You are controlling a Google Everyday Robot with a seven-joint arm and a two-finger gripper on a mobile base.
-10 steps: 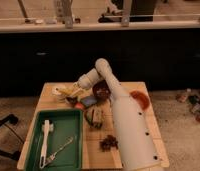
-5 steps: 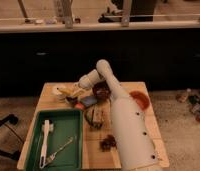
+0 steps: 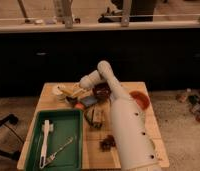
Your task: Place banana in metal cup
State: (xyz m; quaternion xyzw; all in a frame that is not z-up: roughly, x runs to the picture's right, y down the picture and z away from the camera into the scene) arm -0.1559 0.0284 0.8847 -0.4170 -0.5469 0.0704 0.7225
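Observation:
The pale-yellow banana (image 3: 68, 92) is at the back left of the wooden table (image 3: 148, 135), next to a small white dish (image 3: 58, 90). My gripper (image 3: 76, 93) reaches down from the white arm (image 3: 124, 125) right at the banana's near end; I cannot tell whether it holds the banana. A small dark round thing just below the gripper looks like the metal cup (image 3: 72, 100), partly hidden by the gripper. An orange-red round fruit (image 3: 79, 106) sits beside it.
A maroon bowl (image 3: 102, 90) stands behind the arm. A red plate (image 3: 140, 99) is at the right. A green tray (image 3: 68, 150) with white utensils fills the front left. A packet (image 3: 95, 116) and a brown item (image 3: 108, 143) lie mid-table.

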